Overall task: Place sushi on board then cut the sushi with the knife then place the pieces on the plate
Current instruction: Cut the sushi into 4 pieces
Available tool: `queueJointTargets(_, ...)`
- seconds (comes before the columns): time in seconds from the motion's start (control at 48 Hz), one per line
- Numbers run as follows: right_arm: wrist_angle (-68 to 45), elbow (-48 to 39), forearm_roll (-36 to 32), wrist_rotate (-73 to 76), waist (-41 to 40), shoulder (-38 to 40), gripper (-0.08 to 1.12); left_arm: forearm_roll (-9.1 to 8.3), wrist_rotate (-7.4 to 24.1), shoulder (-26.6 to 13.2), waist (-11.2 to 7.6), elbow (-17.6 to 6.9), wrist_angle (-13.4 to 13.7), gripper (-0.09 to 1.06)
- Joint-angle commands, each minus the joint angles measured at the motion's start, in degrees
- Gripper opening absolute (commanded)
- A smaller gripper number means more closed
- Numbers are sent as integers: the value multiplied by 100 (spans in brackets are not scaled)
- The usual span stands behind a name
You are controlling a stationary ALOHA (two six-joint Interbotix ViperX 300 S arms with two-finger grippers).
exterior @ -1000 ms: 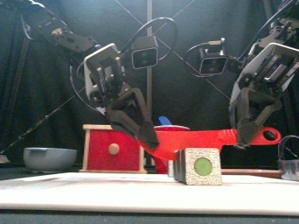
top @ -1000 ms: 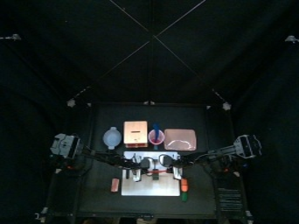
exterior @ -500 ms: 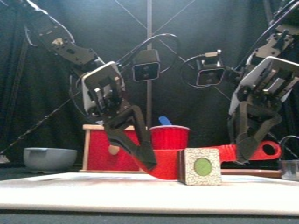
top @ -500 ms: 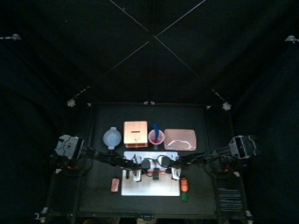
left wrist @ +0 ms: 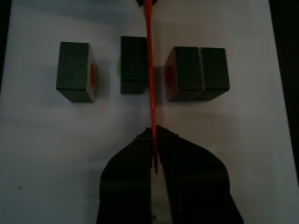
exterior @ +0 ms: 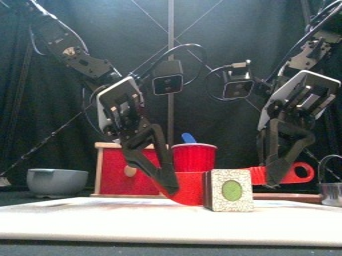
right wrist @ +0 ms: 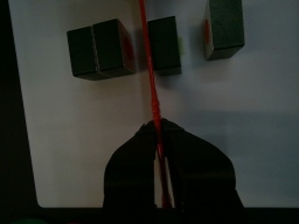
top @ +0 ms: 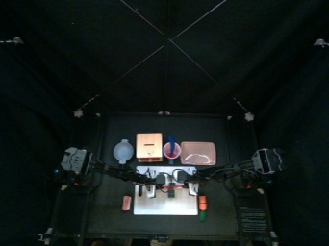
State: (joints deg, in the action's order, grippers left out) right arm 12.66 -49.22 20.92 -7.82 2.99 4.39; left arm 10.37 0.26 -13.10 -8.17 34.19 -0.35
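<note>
- Toy sushi roll of dark green blocks [left wrist: 135, 63]: it lies in one row across the middle of the flat white cutting board [left wrist: 70, 149]. Count: four blocks, set out as one single, a second single and a joined pair [left wrist: 198, 68], with a gap between each group.
- Thin red toy knife [left wrist: 149, 87]: one. It stands edge-down across the row, in the gap between the middle single block and the pair.
- Left claw [left wrist: 152, 136]: closed on the blade end of the red knife.
- Right claw [right wrist: 156, 129]: closed on the other end, just inside the handle ring as the front view shows. Both arms carry the one knife.
- Progress, as a judgement: placing the roll on the board is done. Cutting is partly done, with two singles free. What is left is to split the pair, if four pieces are wanted, and then to move every piece to the plate.
- Flat pink tray [top: 206, 157]: one, behind the board toward the right. No dark block shows on it.
- Also behind the board: one blue-grey bowl [exterior: 58, 180], one pale wooden box with a red drawer front [exterior: 127, 170], and one red cup [exterior: 197, 155] holding one blue toy knife [exterior: 187, 138].
- Black counter [top: 103, 187]: it carries three small toy foods [top: 126, 203], one just beside the left edge of the board and two just beside the right edge. They are too small to identify.
</note>
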Motion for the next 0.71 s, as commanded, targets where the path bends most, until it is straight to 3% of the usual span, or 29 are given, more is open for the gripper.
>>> queueJointTargets(0.021, 0, 141, 9, 18, -53, 255, 23, -44, 9, 167, -18, -114, -18, 44)
queueJointTargets(0.25, 237, 343, -9, 18, -18, 659, 23, -246, -9, 659, -35, -149, -18, 44)
queueJointTargets(0.521, 255, 343, 229, 26, 211, 782, 23, -237, -26, 809, -176, -149, -18, 44)
queueJointTargets(0.708, 220, 325, 387, 26, 325, 703, 23, -79, -35, 712, -308, -193, -35, 44)
